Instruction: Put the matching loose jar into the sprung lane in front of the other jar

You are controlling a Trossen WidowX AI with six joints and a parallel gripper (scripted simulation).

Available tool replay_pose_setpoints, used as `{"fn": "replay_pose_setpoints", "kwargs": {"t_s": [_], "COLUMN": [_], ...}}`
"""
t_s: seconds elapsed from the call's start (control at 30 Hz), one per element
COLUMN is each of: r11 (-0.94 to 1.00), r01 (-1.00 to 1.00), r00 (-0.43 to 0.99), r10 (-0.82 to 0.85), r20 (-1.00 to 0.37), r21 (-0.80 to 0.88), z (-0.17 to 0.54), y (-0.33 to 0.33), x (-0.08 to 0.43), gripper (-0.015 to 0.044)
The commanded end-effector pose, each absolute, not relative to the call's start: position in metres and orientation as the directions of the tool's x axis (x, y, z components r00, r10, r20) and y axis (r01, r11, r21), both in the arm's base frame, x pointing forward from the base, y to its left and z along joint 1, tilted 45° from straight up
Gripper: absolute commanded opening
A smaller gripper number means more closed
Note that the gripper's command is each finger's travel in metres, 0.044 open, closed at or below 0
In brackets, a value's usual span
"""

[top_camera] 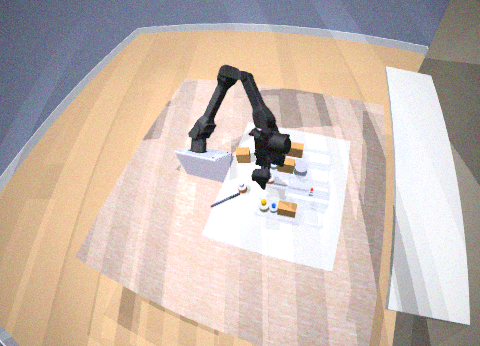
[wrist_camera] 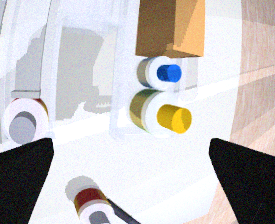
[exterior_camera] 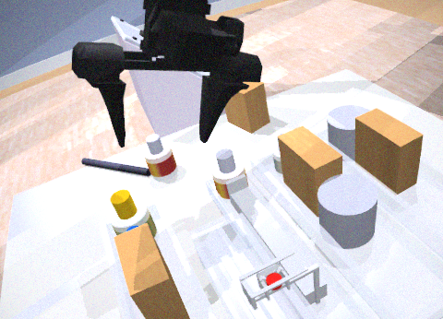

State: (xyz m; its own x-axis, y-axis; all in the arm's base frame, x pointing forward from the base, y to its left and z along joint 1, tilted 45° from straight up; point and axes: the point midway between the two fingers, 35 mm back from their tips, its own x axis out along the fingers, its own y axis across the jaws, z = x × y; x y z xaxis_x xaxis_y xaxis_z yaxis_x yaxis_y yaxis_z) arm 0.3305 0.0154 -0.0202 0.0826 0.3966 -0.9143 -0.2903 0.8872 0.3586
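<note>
The loose jar (top_camera: 242, 188) (exterior_camera: 161, 166) (wrist_camera: 90, 196), with a grey cap and a red and yellow label, stands upright on the white sheet. A like jar (exterior_camera: 221, 183) (wrist_camera: 25, 114) stands at the front of the sprung lane, with the pale pusher plate (exterior_camera: 239, 186) against its back. The lane's red knob (top_camera: 312, 189) (exterior_camera: 274, 281) is at the far end. My gripper (exterior_camera: 163, 144) (wrist_camera: 132, 148) is wide open and empty, fingers pointing down, well above the jars. In the wrist view the loose jar is at the bottom, left of the middle between the fingertips.
A dark rod (top_camera: 225, 200) (exterior_camera: 115, 166) lies beside the loose jar. A yellow-capped jar (exterior_camera: 124, 205) (wrist_camera: 174, 119) and a blue-capped jar (top_camera: 273, 206) (wrist_camera: 169, 73) stand before a wooden block (top_camera: 287, 209) (exterior_camera: 143, 264). Other blocks and grey cylinders (exterior_camera: 347, 213) stand across the lanes.
</note>
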Motion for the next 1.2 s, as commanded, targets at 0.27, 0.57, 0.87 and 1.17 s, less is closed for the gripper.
{"fn": "replay_pose_setpoints", "kwargs": {"t_s": [0.27,0.57,0.87,1.17], "r11": [0.697,0.696,0.696,0.696], "r01": [-0.152,-0.152,-0.152,-0.152], "r00": [-0.130,-0.129,-0.129,-0.129], "r10": [0.689,0.690,0.690,0.690], "r20": [-0.713,-0.712,-0.712,-0.712], "r21": [0.701,0.702,0.702,0.702], "z": [-0.036,-0.061,-0.072,-0.078], "y": [-0.015,0.007,0.016,0.022], "x": [0.228,0.225,0.224,0.223], "gripper": [0.0440,0.0440,0.0440,0.0440]}}
